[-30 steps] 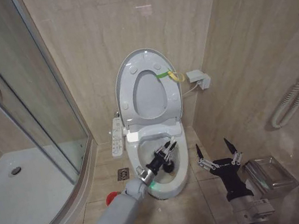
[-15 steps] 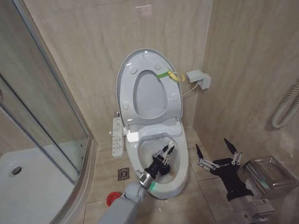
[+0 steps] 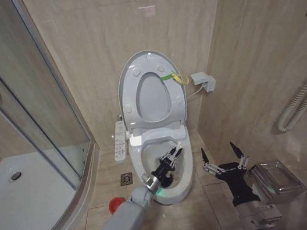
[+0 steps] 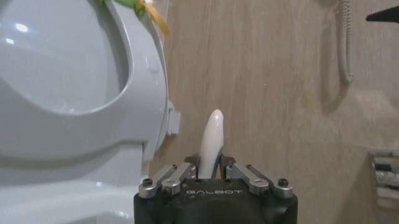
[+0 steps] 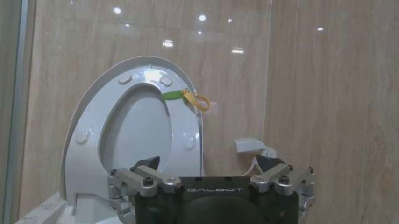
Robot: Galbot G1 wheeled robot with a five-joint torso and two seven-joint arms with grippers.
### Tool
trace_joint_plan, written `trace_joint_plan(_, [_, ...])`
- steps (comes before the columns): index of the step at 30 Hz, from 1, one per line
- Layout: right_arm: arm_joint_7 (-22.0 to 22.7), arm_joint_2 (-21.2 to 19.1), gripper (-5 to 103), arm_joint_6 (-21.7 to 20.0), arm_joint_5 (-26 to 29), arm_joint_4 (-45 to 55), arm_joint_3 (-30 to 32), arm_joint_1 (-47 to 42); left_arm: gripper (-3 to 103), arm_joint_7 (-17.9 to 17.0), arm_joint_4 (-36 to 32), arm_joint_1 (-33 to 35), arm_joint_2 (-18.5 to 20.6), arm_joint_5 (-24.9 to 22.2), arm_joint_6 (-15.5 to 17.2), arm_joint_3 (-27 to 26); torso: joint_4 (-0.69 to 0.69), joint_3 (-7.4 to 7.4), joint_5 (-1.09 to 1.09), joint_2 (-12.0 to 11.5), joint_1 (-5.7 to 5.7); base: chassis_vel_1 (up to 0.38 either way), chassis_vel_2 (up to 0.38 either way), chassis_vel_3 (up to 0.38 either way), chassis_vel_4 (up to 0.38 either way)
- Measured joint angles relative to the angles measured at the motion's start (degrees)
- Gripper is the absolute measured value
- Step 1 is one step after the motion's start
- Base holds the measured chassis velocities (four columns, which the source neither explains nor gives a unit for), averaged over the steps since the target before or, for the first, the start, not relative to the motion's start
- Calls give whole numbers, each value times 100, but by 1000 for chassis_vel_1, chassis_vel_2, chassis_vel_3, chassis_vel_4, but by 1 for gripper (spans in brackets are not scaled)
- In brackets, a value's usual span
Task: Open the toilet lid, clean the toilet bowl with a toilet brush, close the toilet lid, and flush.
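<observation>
Toilet brush (image 4: 212, 140) is standing clamped by its pale handle in the left gripper (image 3: 171, 159), which is working the brush's head down inside the toilet bowl (image 3: 185, 155) under the raised toilet lid (image 3: 150, 90), so scrubbing well means sweeping the walls without levering against the rim, while the right gripper (image 3: 224, 159) is waiting spread beside the bowl.

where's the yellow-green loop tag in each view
Head view: loop tag at the raised lid's right edge, upper centre.
Left wrist view: at the top, left of centre, on the lid's rim.
Right wrist view: centre, on the lid's edge.
Shared landmark: the raised lid.
</observation>
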Motion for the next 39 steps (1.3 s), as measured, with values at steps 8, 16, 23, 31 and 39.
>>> trace_joint_plan(8, [0, 0, 100, 0, 0, 0, 0, 0, 22, -38, -614, -75, -30, -148, 5, 8, -7, 0, -1, 0, 0, 0, 0, 0, 0])
trace_joint_plan(16, [0, 0, 100, 0, 0, 0, 0, 0, 20, 96, 309, -187, -153, -127, -65, 7, -4, -1, -2, 1, 0, 0, 0, 0, 0])
trace_joint_plan(23, [-1, 0, 100, 0, 0, 0, -1, 0, 21, -63, 439, -407, -203, -9, 59, -81, -2, 0, 0, 0, 0, 0, 0, 0, 0])
trace_joint_plan(31, [0, 0, 100, 0, 0, 0, 0, 0, 20, -34, 595, -708, -428, -246, 135, -69, -3, 1, 0, 0, 0, 0, 0, 0, 0])
trace_joint_plan(39, [0, 0, 100, 0, 0, 0, 0, 0, 20, 18, 487, -438, -541, -342, 129, 132, -3, 0, 0, 0, 0, 0, 0, 0, 0])
